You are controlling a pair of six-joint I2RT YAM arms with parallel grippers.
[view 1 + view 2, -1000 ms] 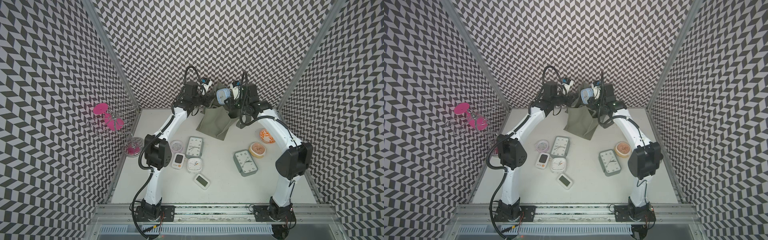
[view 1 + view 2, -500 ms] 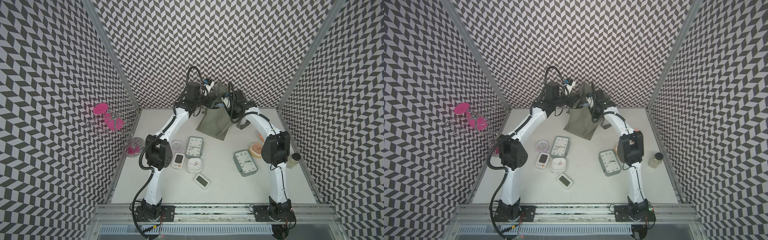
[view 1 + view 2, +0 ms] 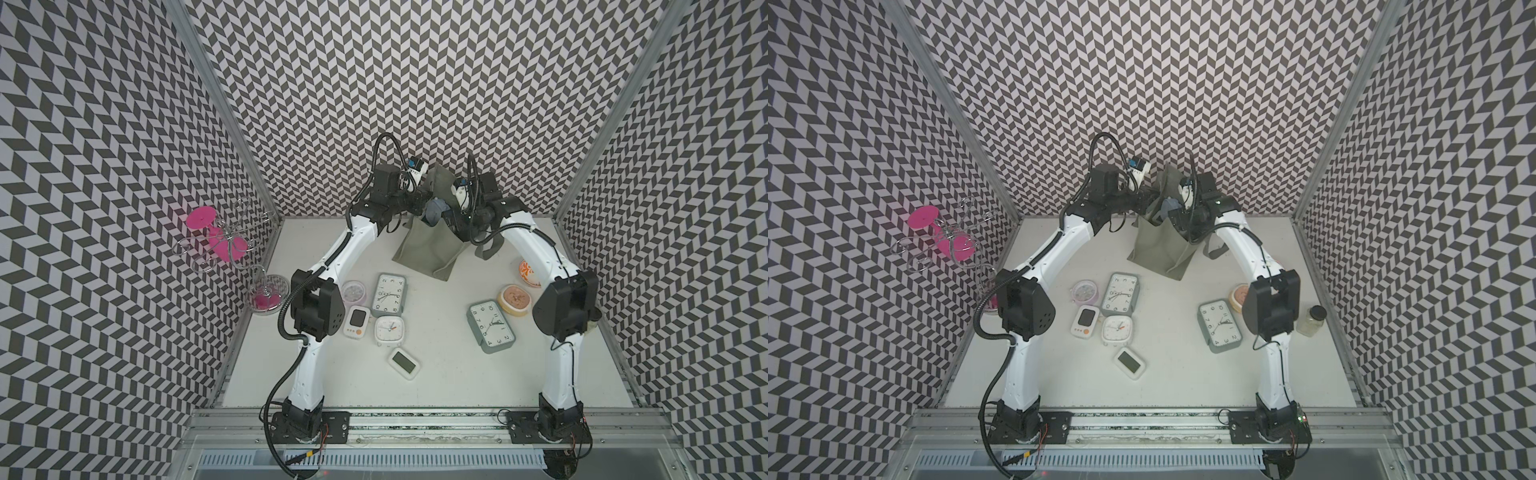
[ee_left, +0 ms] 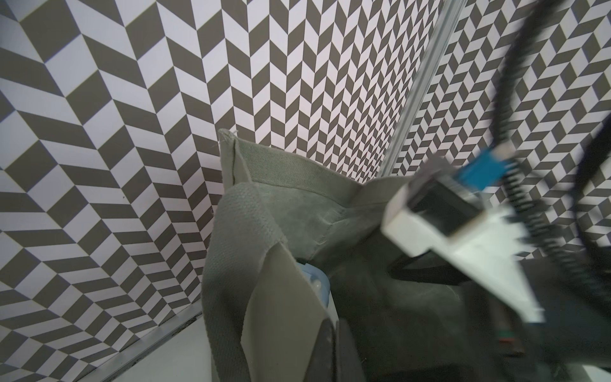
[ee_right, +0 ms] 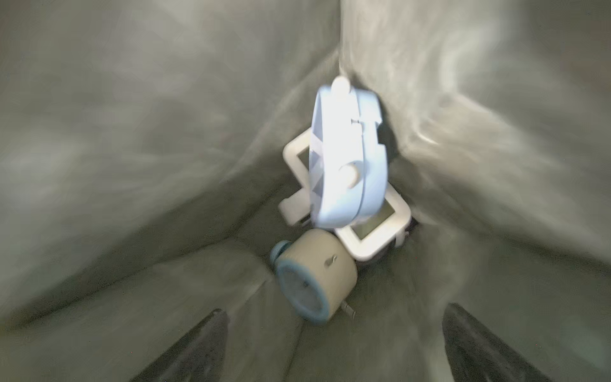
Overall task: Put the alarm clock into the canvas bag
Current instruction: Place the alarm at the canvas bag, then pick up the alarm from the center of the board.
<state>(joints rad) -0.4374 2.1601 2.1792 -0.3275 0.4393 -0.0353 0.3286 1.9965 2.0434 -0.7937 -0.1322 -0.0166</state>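
Right pincer (image 5: 334, 311) just opened wide, released | light-blue alarm clock (image 5: 347, 158) loose inside canvas bag (image 3: 428, 249), above white digital clock (image 5: 373, 228) | left pincer (image 3: 419, 201) clenched on bag rim | drop looks done

pink wire stand (image 3: 212, 243) (by wall), tan bowl (image 3: 515, 299), glass jar (image 3: 1313, 322)

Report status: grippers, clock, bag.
Left gripper shut on canvas bag rim. Right gripper open inside bag. Blue alarm clock loose inside, above beige clock and white digital clock. Nothing blocking.
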